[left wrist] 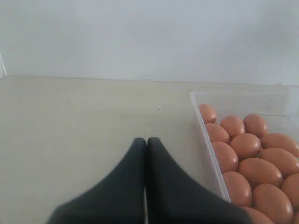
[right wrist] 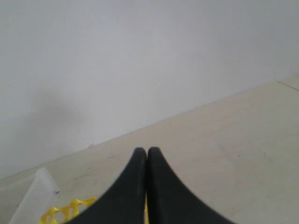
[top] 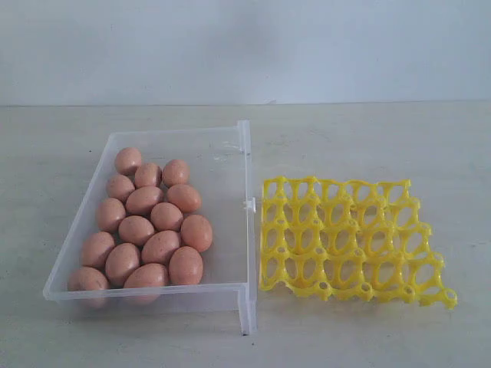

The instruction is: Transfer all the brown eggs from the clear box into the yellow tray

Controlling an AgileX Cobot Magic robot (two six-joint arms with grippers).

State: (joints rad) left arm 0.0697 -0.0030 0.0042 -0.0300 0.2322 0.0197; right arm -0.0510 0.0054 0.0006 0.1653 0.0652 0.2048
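The left hand point(left wrist: 146, 141) and right hand point(right wrist: 147, 150) are closed, holding nothing. The brown eggs point(top: 161, 247) lie packed together in the clear box point(top: 224, 165), the yellow tray point(top: 347, 230) beside it empty. A grasp may knock neighbours; a smooth egg can slip.

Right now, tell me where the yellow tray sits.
In the exterior view the yellow tray lies on the right, empty, just beside the right wall of the clear box that holds the brown eggs.
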